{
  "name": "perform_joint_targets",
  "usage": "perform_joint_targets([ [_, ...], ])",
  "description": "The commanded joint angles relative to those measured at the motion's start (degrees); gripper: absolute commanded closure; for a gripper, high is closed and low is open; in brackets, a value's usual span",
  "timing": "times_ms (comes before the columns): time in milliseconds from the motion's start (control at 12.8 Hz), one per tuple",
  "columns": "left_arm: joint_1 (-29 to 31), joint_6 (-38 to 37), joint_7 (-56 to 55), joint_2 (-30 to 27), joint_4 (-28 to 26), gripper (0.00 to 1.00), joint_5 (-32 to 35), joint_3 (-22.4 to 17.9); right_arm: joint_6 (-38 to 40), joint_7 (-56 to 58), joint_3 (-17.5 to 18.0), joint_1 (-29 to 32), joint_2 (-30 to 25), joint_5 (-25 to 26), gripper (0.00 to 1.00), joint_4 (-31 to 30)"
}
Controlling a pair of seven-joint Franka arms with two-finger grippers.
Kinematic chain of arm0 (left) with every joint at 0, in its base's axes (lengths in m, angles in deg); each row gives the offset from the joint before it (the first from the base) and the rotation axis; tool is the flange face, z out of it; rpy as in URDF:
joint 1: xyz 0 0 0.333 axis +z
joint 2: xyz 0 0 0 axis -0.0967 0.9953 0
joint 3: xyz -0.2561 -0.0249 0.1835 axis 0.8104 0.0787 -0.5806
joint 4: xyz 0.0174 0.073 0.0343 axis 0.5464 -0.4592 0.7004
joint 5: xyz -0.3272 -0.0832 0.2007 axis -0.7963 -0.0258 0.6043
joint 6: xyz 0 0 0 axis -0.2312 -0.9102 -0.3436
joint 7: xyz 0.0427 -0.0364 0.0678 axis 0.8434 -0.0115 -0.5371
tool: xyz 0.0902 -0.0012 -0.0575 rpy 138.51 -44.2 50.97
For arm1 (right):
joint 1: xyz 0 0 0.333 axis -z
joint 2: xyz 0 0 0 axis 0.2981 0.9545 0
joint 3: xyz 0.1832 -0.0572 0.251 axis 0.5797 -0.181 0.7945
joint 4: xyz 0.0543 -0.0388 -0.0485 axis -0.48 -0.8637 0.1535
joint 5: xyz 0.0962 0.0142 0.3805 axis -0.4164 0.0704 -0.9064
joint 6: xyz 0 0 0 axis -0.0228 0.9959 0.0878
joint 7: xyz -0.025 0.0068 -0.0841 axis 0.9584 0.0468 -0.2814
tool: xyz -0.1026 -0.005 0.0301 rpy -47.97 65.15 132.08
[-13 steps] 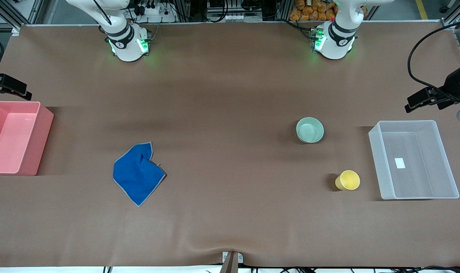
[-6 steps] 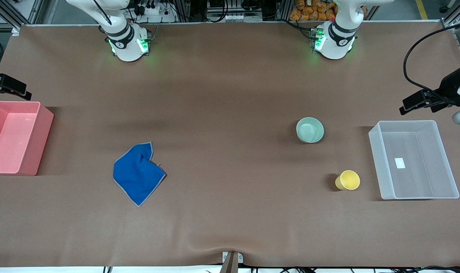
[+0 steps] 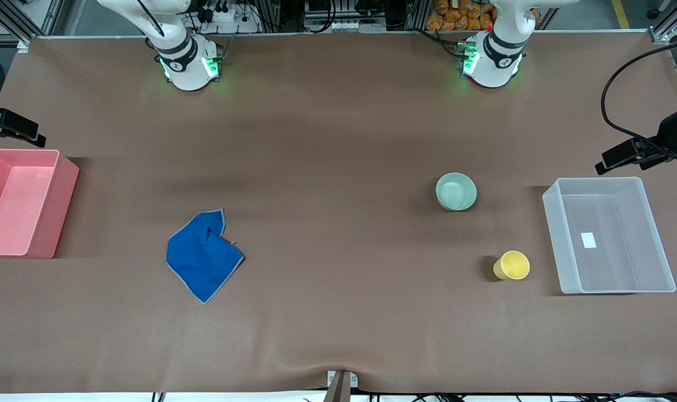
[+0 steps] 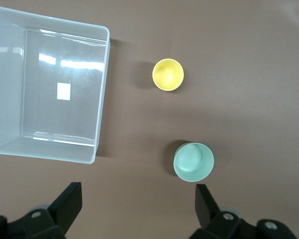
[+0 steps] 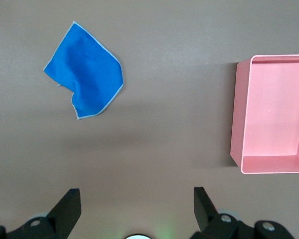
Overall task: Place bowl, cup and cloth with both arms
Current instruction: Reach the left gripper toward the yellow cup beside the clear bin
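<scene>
Only my left gripper (image 3: 631, 152) has shifted, now hanging over the worktop's edge at the left arm's end, above the clear bin (image 3: 551, 196); bowl, cup and cloth lie as before.

Both jaws stand wide, holding nothing; my right gripper (image 3: 14, 127) waits above the pink bin (image 3: 65, 192). Mint-green bowl (image 3: 456, 191) and yellow cup (image 3: 512, 265) sit near the clear bin, cup closer to the camera-side edge; blue cloth (image 3: 203, 257) lies crumpled toward the pink bin.
</scene>
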Motion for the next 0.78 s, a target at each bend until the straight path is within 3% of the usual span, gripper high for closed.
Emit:
perform_joint_targets([
  [0, -0.59, 1.00, 0.79, 2.38, 1.29, 0.00, 2.31, 0.37, 0.12, -0.17, 1.12, 1.76, -1.42, -0.44, 0.00, -1.32],
  [157, -0.68, 2.31, 0.79, 3.87, 1.29, 0.00, 2.32, 0.46, 0.12, -0.17, 2.79, 3.25, -1.42, -0.44, 0.00, -1.23],
  [705, -0.07, 6.36, 0.87, 11.51, 4.89, 0.00, 2.32, 0.29, 0.12, -0.17, 3.14, 3.87, -1.33, -0.44, 0.00, -1.23],
])
